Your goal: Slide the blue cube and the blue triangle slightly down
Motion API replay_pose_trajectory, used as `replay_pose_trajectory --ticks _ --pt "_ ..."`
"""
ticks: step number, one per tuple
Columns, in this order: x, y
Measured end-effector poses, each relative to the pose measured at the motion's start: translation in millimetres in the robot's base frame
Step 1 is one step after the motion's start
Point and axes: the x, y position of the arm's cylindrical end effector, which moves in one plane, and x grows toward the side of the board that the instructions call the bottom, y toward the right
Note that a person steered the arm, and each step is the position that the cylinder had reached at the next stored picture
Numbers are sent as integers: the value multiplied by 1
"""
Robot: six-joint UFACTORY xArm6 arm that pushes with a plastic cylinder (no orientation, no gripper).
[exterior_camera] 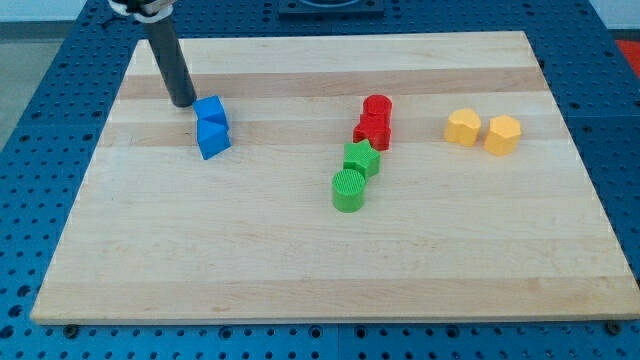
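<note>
The blue cube (210,110) sits at the board's upper left. The blue triangle (213,140) lies just below it and touches it. My tip (184,102) rests on the board just to the left of the blue cube, close to its upper left edge. The dark rod rises from the tip toward the view's top left.
Two red blocks (374,121) stand touching near the centre top. A green star (361,157) and a green cylinder (349,189) sit below them. Two yellow blocks (463,127) (503,134) lie at the right. The wooden board (320,270) sits on a blue perforated table.
</note>
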Motion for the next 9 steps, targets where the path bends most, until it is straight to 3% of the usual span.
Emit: replay_pose_trajectory --ticks 7,9 --pt "20 32" --pt "18 64"
